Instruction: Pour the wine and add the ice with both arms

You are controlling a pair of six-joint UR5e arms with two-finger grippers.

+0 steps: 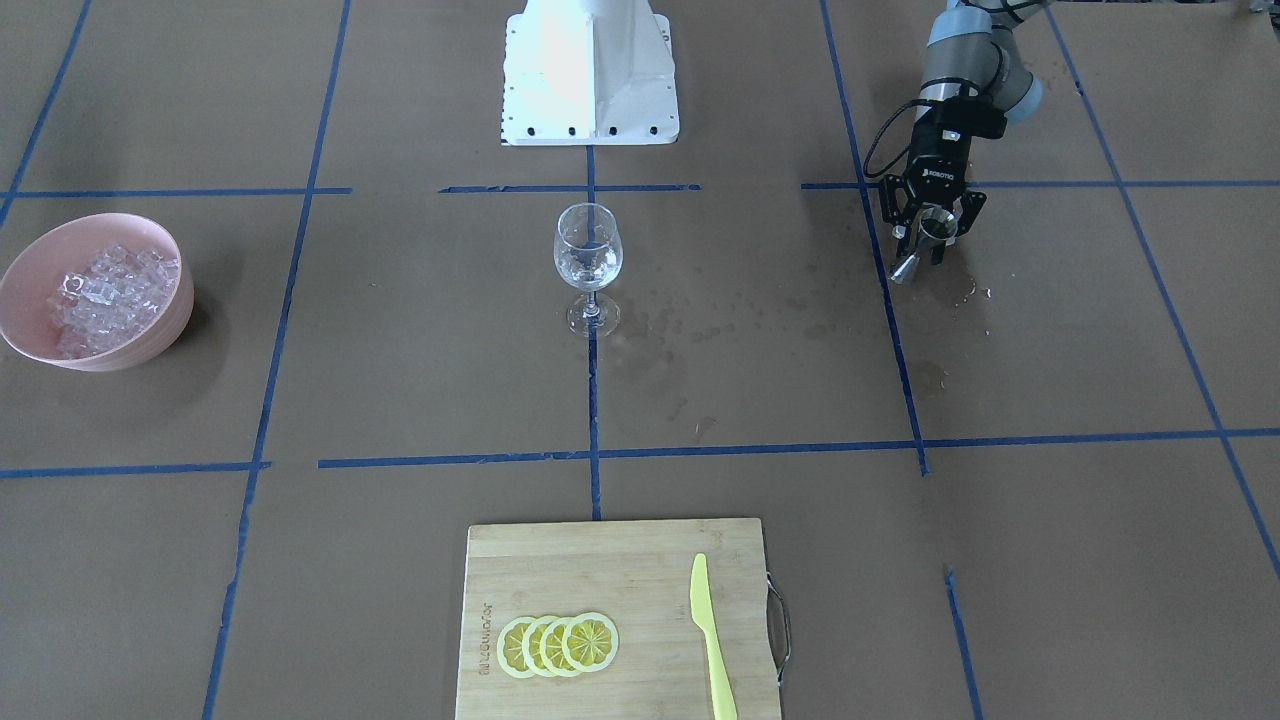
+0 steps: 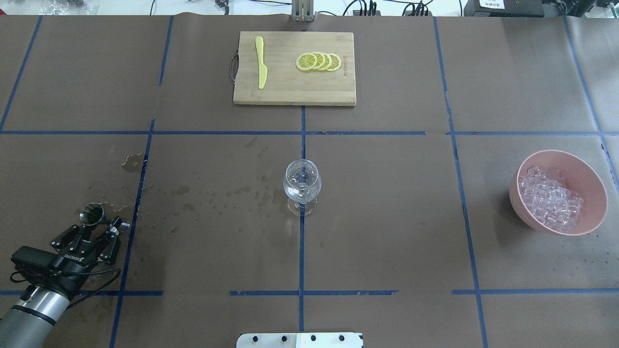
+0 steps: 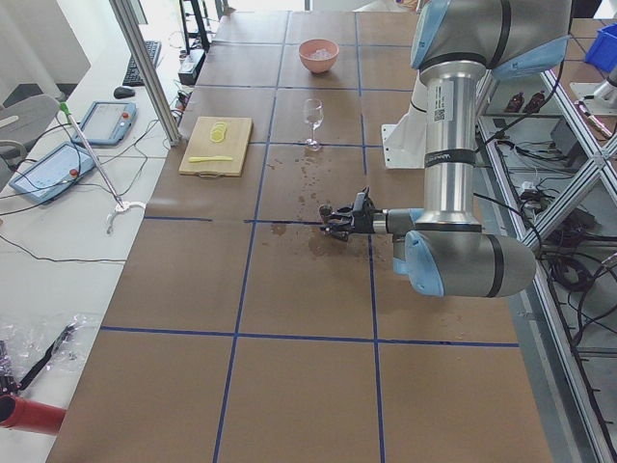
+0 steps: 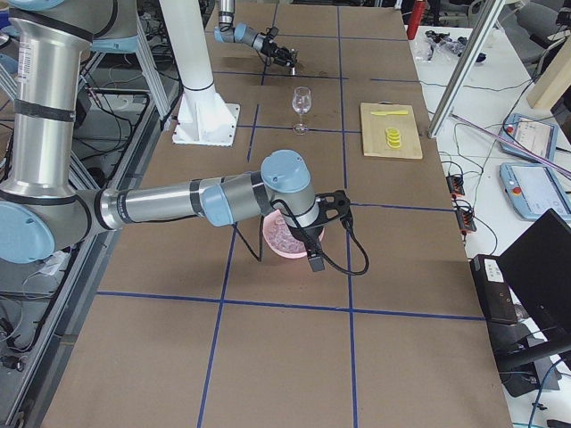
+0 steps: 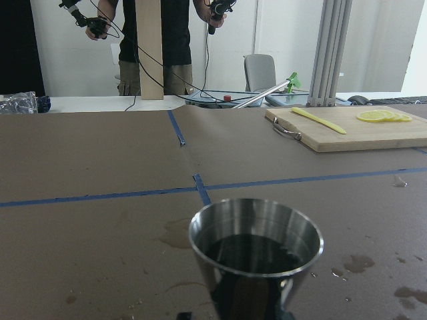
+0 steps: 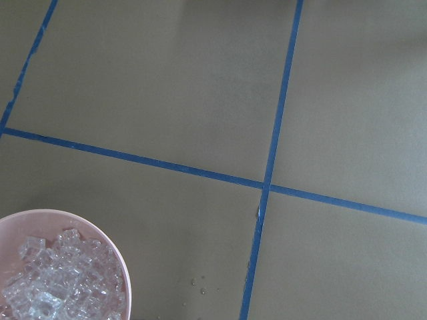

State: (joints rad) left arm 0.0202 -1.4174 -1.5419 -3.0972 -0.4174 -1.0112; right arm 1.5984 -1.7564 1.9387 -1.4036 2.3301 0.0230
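A steel jigger (image 1: 925, 240) stands upright on the brown table at my left, with clear wine (image 5: 253, 255) in its cup. My left gripper (image 1: 922, 250) sits low around the jigger (image 2: 92, 214), its jaws spread on either side, and is closing. A clear wine glass (image 2: 302, 186) stands at the table's middle, apart from both arms. A pink bowl (image 2: 516, 200) at my right holds a heap of clear ice (image 2: 551, 203). My right gripper (image 4: 314, 250) hangs above the bowl's edge and shows only in the exterior right view, so I cannot tell its state. Its wrist view shows the ice (image 6: 47, 287) at lower left.
A wooden cutting board (image 2: 290, 87) at the far side carries yellow lemon slices (image 2: 319, 61) and a yellow knife (image 2: 261, 63). Wet spots (image 2: 130, 164) mark the paper between jigger and glass. The white base block (image 1: 590, 80) stands behind the glass.
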